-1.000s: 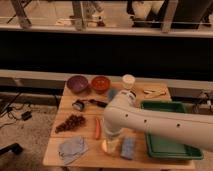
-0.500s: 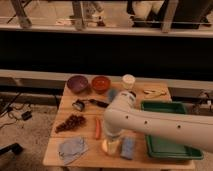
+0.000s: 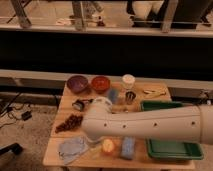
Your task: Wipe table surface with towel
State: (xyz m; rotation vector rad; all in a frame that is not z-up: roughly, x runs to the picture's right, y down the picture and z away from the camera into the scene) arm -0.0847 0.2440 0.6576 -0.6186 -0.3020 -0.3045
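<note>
Table surface [image 3: 67, 107]: light-brown wood, set before a dark wall. Towel [image 3: 72, 149] lay crumpled at the table's near-left corner, nothing on it. My gripper [image 3: 95, 141] hung over the table's near edge, left of its middle, mostly hidden under my white arm [image 3: 150, 125], which crossed in from the table's right side. Jaws stood wide apart, nothing in them. Blue sponge [image 3: 128, 147] at the table's near edge, mid-width. Green tray [image 3: 172, 106] on the table's right half. Purple bowl [image 3: 77, 83] and red bowl [image 3: 101, 83] along its far edge.
</note>
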